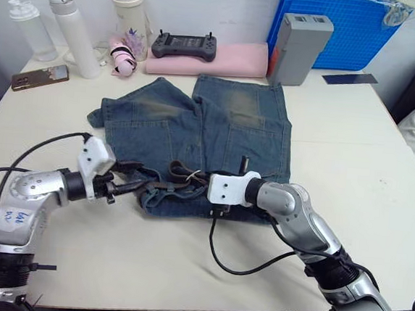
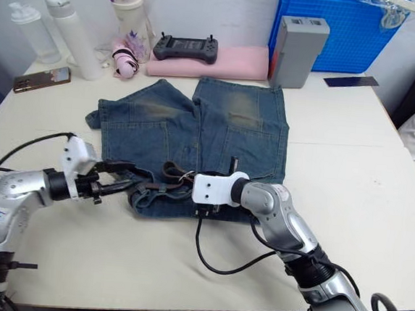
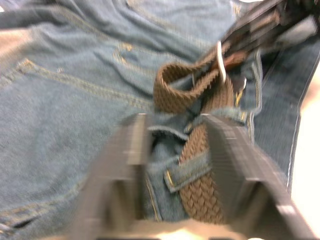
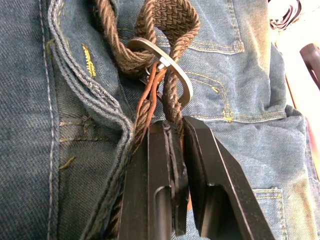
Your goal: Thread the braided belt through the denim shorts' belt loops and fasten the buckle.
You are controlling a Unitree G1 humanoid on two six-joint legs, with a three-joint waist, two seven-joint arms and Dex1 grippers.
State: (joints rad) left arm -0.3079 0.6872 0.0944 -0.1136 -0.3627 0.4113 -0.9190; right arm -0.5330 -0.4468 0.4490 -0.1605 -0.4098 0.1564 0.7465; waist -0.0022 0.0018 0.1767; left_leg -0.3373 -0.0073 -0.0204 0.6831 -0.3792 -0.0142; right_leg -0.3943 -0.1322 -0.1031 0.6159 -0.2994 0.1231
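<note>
Fastening the buckle at the shorts' waistband, lower centre of frame.
Right gripper (image 4: pixel 172 145) pinches the braided belt (image 4: pixel 170 20) below the buckle (image 4: pixel 172 65); left gripper (image 3: pixel 172 155), nearly shut, closes on a belt loop (image 3: pixel 187 172) on the denim shorts (image 1: pixel 196 118). Next, probably, seat the pin.

Head pair looks forward and down over the table (image 1: pixel 382 156), both eyes framing the shorts (image 1: pixel 194 136) from a middling distance, bottles behind them. Left wrist camera sits very close over the shorts' waistband, looking along its fingers (image 3: pixel 130 165) at the belt (image 3: pixel 200 195). Right wrist camera is just as close over the buckle (image 4: pixel 172 67). All views share the shorts' waistband.
</note>
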